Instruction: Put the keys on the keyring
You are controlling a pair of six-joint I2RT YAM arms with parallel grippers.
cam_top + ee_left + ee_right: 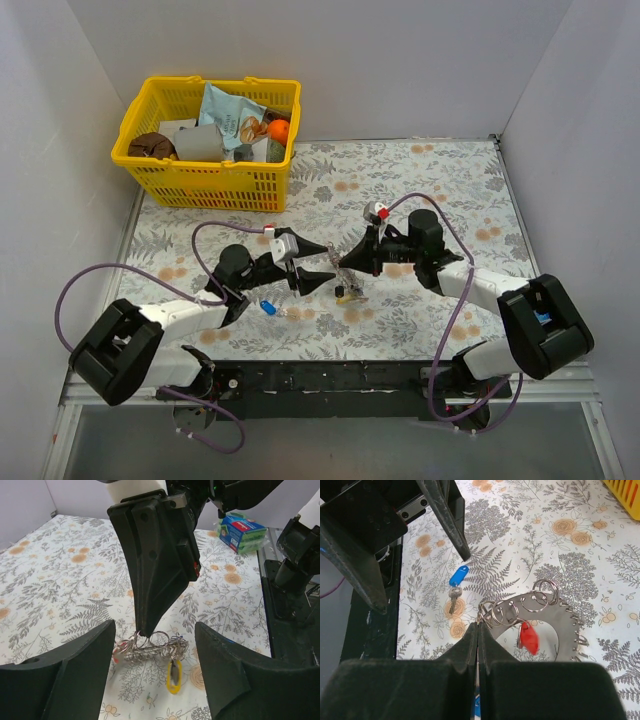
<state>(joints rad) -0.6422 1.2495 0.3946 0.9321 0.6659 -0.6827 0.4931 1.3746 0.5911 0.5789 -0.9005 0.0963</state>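
My right hand (478, 630) is pinched shut on the rim of the keyring (547, 625), a red key (528, 636) just past my fingertips. My left hand (155, 625) is open and empty, facing it.

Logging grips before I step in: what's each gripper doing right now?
Left gripper: open, holding nothing.
Right gripper: shut on the keyring.
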